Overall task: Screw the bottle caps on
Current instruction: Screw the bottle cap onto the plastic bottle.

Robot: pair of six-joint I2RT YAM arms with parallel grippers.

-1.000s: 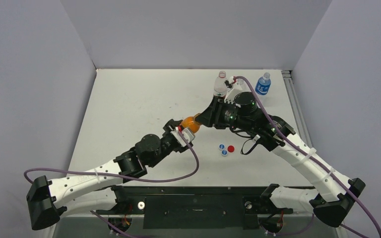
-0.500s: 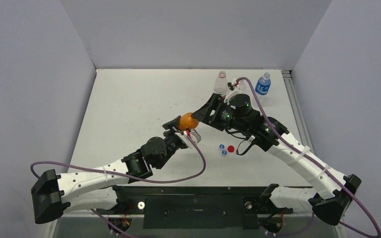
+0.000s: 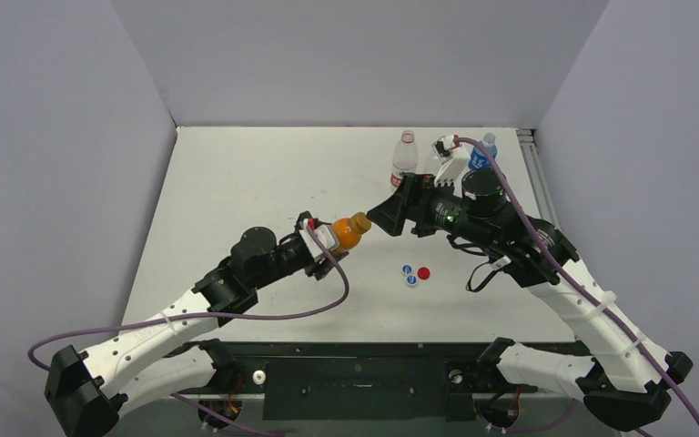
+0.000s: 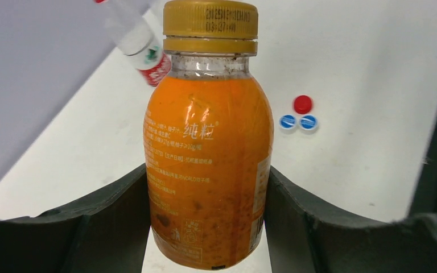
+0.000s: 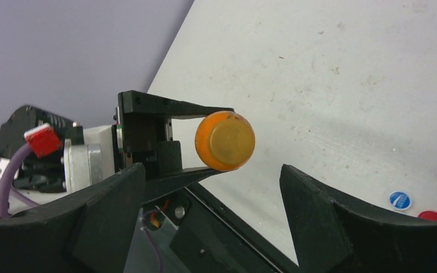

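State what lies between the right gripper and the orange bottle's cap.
Nothing: a bare gap separates right gripper and cap, per the right wrist view.

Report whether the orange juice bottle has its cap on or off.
On. The gold cap sits squarely on the neck of the orange bottle; how tightly it is screwed, cannot tell.

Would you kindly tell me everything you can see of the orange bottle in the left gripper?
The orange bottle is clear plastic, full of orange pulpy juice, with white text and a gold screw cap seated on its neck. The left gripper clamps its lower body, holding it raised, cap pointing at the right gripper.
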